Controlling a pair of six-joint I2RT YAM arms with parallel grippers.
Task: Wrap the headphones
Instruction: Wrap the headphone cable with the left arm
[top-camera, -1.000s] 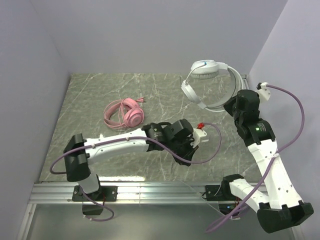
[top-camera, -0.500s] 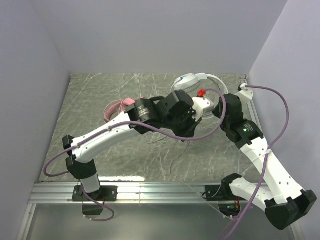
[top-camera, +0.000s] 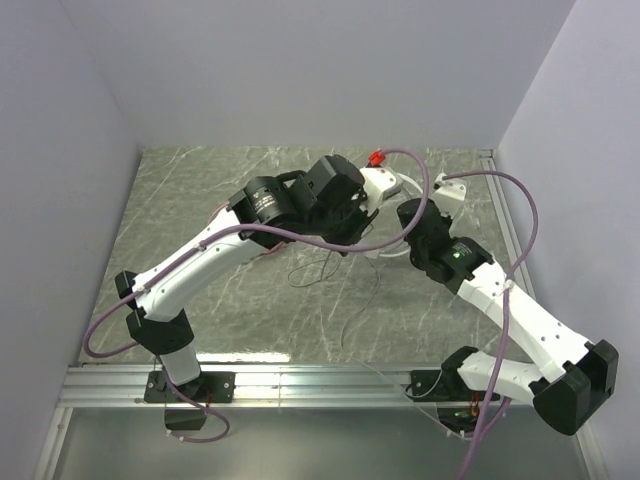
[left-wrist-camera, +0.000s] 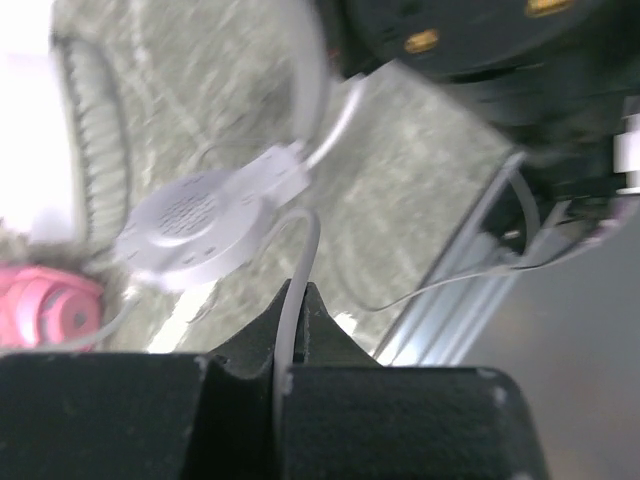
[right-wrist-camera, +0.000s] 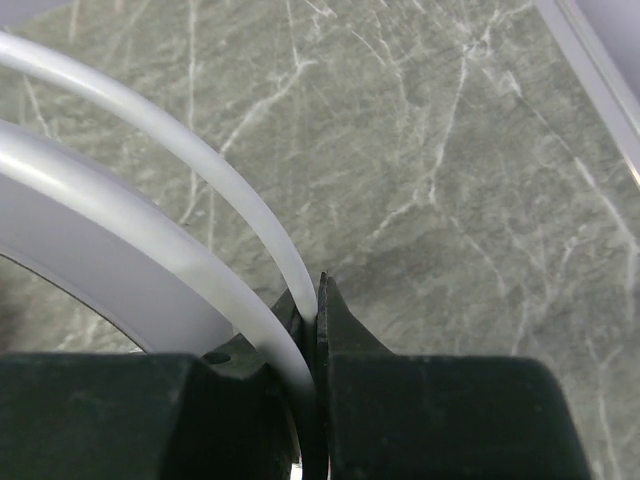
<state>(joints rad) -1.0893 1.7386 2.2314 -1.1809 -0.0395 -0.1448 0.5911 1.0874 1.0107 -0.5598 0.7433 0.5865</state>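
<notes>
The white headphones (left-wrist-camera: 195, 235) are held up in the air over the far part of the worktop (right-wrist-camera: 480, 150). In the top view that is at about 2 o'clock, between the two arms. The left pincer (left-wrist-camera: 292, 308) is squeezed shut on their thin cable (left-wrist-camera: 303, 235). The cable bends up from the pincer tips to the headphones at about 11 o'clock. The right pincer (right-wrist-camera: 316, 300) is closed tight on the headband (right-wrist-camera: 130, 235). More of the cable hangs down in loose loops to the worktop. The pink headphones (left-wrist-camera: 40, 305) lie on the worktop at about 10 o'clock. They are mostly hidden under the left arm (top-camera: 200, 265).
</notes>
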